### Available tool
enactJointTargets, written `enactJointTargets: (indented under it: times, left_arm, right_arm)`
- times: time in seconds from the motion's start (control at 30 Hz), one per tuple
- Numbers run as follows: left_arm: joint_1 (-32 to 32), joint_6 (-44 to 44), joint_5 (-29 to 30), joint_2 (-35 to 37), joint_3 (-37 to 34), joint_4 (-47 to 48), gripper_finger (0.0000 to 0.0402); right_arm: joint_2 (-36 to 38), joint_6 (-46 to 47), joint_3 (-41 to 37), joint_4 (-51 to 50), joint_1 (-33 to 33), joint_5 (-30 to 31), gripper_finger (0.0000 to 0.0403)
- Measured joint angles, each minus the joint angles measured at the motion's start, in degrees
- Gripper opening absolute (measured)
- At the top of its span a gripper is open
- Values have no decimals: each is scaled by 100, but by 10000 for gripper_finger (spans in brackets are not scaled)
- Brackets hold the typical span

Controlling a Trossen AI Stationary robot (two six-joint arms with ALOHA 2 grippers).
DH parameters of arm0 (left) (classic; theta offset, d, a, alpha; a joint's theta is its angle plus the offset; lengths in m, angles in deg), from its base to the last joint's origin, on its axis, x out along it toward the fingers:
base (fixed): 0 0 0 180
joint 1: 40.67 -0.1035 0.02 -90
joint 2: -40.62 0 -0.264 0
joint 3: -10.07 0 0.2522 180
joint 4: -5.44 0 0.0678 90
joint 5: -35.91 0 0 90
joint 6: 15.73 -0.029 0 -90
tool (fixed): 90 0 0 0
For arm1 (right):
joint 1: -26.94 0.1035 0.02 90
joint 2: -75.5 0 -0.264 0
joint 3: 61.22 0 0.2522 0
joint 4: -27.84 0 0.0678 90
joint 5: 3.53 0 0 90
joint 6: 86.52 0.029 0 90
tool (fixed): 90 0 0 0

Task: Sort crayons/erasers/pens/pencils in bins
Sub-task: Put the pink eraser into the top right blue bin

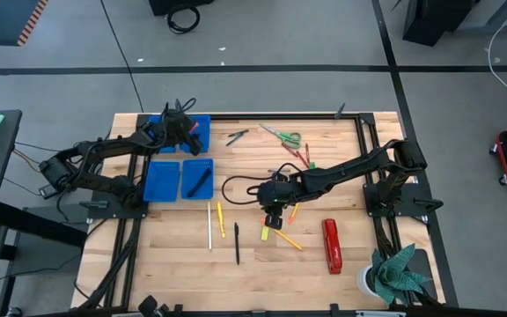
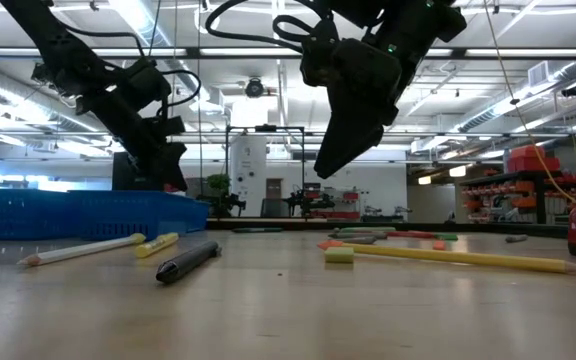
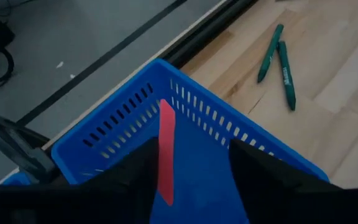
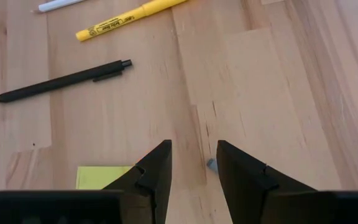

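Keeping the left gripper (image 1: 183,123) over a bin (image 1: 206,141) near the far left corner of the worktop (image 1: 174,255), with the fingers (image 3: 135,171) spread wide and pinching nothing. Leaving a red crayon (image 3: 165,152) leaning steeply against the bin's slotted wall between those fingers, probably because this bin is taking crayons and the wide gap is letting it drop clear. Holding the right gripper (image 1: 274,214) low over the middle of the worktop, fingers (image 4: 157,165) parted by a narrow gap, gripping nothing and pointing down at bare wood. Lining up, apparently, for a yellow eraser (image 4: 104,177) lying flat just beside one fingertip, a small block calling for a close, low approach. Leaving a black pen (image 4: 61,81) and a yellow pencil (image 4: 129,17) loose toward the near edge, waiting their turn. Showing another bin (image 1: 197,178) closer to the near edge already carrying a dark pen, so sorting is looking partly done, with many pieces lying unsorted.
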Motion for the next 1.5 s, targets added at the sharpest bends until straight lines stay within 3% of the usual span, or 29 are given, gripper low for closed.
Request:
enactJointTargets:
  times: [0.2,0.33,0.43,0.63,0.77,1.07,1.17,1.33,1.5]
  left_arm:
    - [0,-127,-10,0,37,-49,124]
    - [0,-117,203,4,40,-122,112]
    - [0,-284,30,4,40,74,105]
    - [0,-296,56,4,39,74,48]
    - [0,-250,122,4,38,51,64]
    - [1,-279,131,4,37,55,205]
    - [30,-637,130,4,37,65,228]
    - [268,-1732,122,2,35,536,180]
    - [332,-2059,222,2,35,528,111]
  right_arm:
    - [0,-2,0,0,0,0,133]
    - [0,-2,0,0,0,0,133]
    - [0,-2,0,0,0,2,133]
    - [0,-2,0,0,0,4,133]
    - [0,-2,0,0,0,4,133]
    - [0,-20,0,0,0,153,133]
    - [0,-25,0,0,0,153,133]
    - [0,-476,0,244,0,275,133]
    - [-2,-1977,0,1362,-106,911,133]
